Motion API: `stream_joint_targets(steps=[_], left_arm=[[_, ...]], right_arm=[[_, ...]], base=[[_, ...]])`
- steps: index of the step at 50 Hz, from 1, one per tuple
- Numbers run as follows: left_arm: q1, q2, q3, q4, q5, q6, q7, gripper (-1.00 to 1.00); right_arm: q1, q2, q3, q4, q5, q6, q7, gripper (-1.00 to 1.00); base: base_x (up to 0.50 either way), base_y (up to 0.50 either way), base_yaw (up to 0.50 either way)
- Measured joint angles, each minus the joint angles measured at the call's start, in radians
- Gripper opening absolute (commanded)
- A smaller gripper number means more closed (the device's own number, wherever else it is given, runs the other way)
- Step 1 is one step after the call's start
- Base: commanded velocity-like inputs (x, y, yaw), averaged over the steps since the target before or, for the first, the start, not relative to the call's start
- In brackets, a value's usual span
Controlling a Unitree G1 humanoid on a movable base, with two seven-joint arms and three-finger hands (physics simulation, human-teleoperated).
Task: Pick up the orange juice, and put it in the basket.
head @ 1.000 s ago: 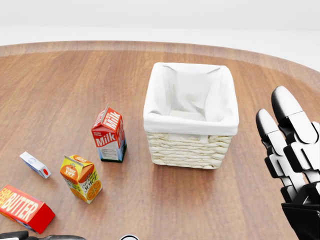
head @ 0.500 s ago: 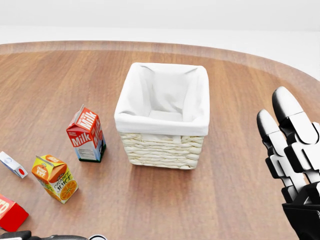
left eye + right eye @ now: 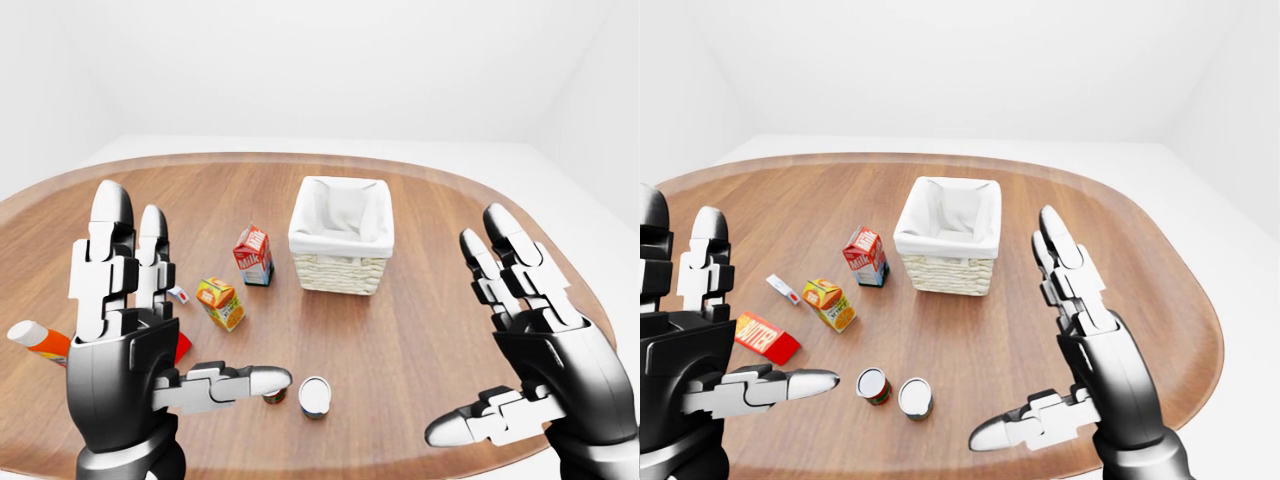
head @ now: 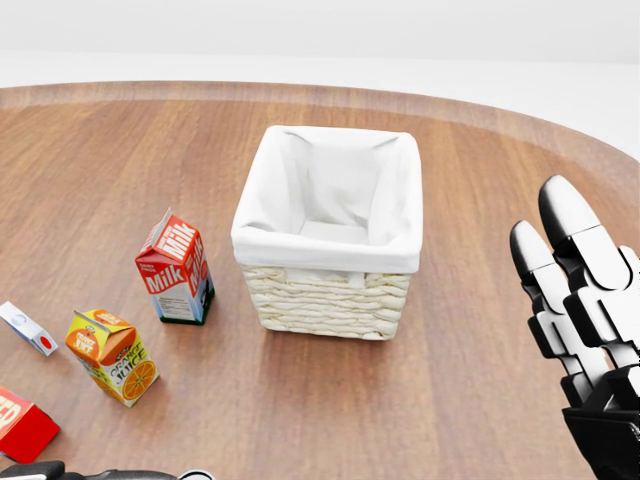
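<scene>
1. Surface (image 4: 480,400): oval wooden top; carries all items.
2. Left robot hand (image 3: 150,340) & right robot hand (image 3: 1080,370): both raised above the surface's near edge, palms facing inward, fingers close together, thumbs out; neither holds anything.
3. Basket (image 4: 395,262): woven, white cloth liner, nothing visible inside; sits mid-surface, approx. between the two hands in the eye views.
4. Milk carton (image 4: 175,268): red/white, upright, just left of basket in head view, not touching it.
5. Orange juice (image 4: 112,356): small orange/yellow gable-top carton, upright, slightly turned; below-left of the milk in head view, apart from it, nearer the left robot hand.
   - Handling (judged): prob. light, stiff card walls, flat faces give fair friction; hard squeeze may dent it. Best hold: across two opposite flat sides at mid-height, below the gable.
6. Butter box (image 3: 767,337): red, lying flat, left of the juice.
7. Two cans (image 3: 873,385), (image 3: 915,397): near edge, upright.
8. Small white packet (image 4: 28,328): left of the juice, lying flat.
</scene>
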Motion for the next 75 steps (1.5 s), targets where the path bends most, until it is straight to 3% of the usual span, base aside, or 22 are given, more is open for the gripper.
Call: stream_joint_targets(steps=[23,38,42,49,51,54,60,69,75], left_arm=[[-0.001,-0.001,0.003,0.000,0.000,0.000,-0.003,1.00],[-0.070,0.042,0.038,0.000,-0.007,0.000,0.002,1.00],[-0.106,0.112,0.056,0.000,-0.060,0.000,0.053,1.00],[-0.245,0.393,0.105,0.000,-0.305,0.000,0.269,1.00],[-0.296,0.453,0.117,0.000,-0.363,0.000,0.310,1.00],[-0.371,0.500,0.131,0.000,-0.416,0.000,0.314,1.00],[-0.498,0.508,0.126,0.011,-0.332,0.000,0.180,1.00],[-0.593,0.445,0.046,0.102,0.082,0.000,-0.201,1.00],[-0.621,0.363,0.046,0.163,0.358,0.000,-0.481,1.00]], right_arm=[[-0.013,-0.020,0.015,0.000,0.002,0.000,0.000,1.00],[-0.039,-0.006,0.027,-0.001,0.000,0.000,0.000,1.00],[-0.039,-0.004,0.026,-0.001,-0.001,0.000,0.000,1.00],[-0.043,-0.001,0.029,-0.001,-0.003,0.000,0.000,1.00],[-0.041,0.000,0.028,-0.001,-0.004,0.000,0.000,1.00],[-0.044,0.001,0.030,0.000,-0.004,0.000,0.000,1.00],[-0.063,0.001,0.044,-0.001,-0.006,0.000,0.000,1.00],[-0.083,-0.006,0.058,-0.001,-0.003,0.001,0.000,1.00],[-0.095,-0.011,0.066,-0.001,-0.001,0.001,0.000,1.00]], base=[[0.50,0.05,0.00],[0.15,0.01,0.00],[0.00,0.00,0.00],[0.00,0.00,0.00],[0.00,0.00,0.00],[0.00,0.00,0.00],[0.00,0.00,0.00],[0.00,0.00,0.00],[0.00,0.00,0.00]])
